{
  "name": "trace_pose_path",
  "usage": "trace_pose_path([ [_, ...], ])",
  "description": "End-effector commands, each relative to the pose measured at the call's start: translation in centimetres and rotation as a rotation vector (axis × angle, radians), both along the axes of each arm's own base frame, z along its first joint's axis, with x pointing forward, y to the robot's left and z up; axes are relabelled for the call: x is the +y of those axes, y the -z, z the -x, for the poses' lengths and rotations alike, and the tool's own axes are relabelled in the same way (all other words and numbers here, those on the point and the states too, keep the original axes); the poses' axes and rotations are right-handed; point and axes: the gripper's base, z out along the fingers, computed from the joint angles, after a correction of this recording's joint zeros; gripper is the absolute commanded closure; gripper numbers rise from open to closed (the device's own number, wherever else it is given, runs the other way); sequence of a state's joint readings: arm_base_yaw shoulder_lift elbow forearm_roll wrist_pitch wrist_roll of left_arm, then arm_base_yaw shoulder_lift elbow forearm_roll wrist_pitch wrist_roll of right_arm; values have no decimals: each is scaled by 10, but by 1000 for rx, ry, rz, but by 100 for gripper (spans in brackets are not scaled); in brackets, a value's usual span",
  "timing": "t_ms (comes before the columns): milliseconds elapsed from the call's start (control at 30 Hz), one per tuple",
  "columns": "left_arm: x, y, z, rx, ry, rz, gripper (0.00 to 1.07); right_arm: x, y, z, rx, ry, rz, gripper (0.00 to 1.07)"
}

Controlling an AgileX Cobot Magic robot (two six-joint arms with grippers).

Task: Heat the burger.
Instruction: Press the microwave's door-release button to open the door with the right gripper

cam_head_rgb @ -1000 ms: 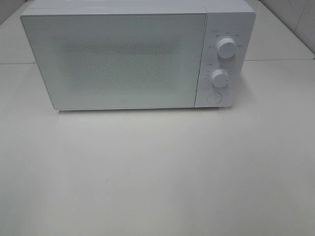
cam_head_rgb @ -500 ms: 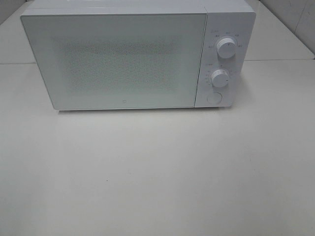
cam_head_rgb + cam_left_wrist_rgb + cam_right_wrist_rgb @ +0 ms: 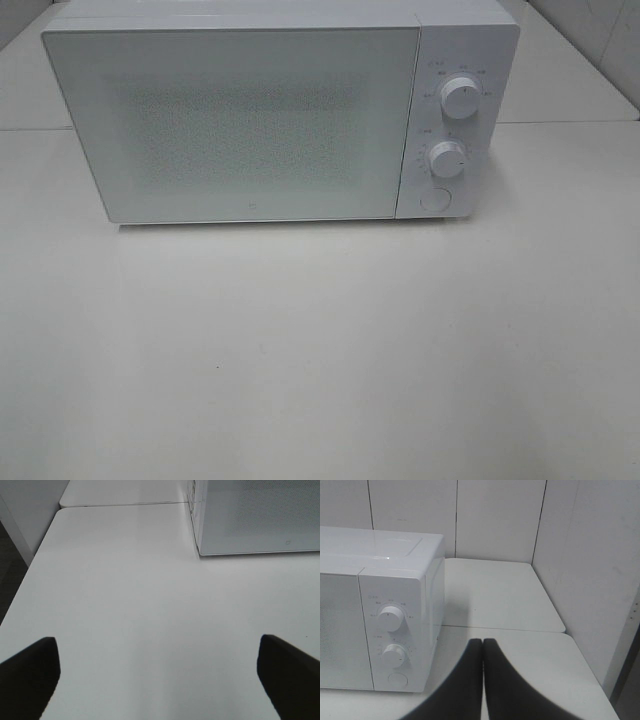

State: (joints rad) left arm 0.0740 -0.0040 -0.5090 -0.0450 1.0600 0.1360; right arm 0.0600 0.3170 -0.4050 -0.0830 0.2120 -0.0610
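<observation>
The burger is out of view in every frame. A white microwave (image 3: 250,110) stands at the back of the table with its door shut; two round knobs (image 3: 459,98) and a round button (image 3: 435,198) sit on its right panel. My left gripper (image 3: 159,672) is open over bare tabletop, left of the microwave's front corner (image 3: 200,550). In the right wrist view my right gripper (image 3: 483,647) is shut with nothing between its fingers, to the right of the microwave's knob panel (image 3: 390,640). Neither arm shows in the exterior high view.
The white table (image 3: 320,350) stretches in front of the microwave. A white wall (image 3: 590,580) rises close on the right, behind and beside the table. The table's left edge (image 3: 20,590) drops off to a dark floor.
Nothing differs in the exterior high view; the microwave and table look the same.
</observation>
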Motion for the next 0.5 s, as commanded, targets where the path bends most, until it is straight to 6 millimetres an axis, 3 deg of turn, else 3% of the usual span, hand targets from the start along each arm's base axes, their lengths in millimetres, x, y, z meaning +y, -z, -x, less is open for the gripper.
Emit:
trace_pose_path([
  [33, 0, 0, 2, -28, -5, 7, 2, 2, 6, -12, -25, -12, -32, 107],
  [200, 0, 0, 2, -28, -5, 7, 2, 4, 16, -32, -19, -17, -78, 107],
  [267, 0, 0, 2, -28, -5, 7, 2, 6, 23, -50, -16, -18, -88, 107],
  [367, 0, 0, 2, -28, -5, 7, 2, 6, 25, -55, -8, -17, -96, 107],
  [500, 0, 0, 2, -28, -5, 7, 2, 7, 35, -75, 28, -16, -102, 107],
])
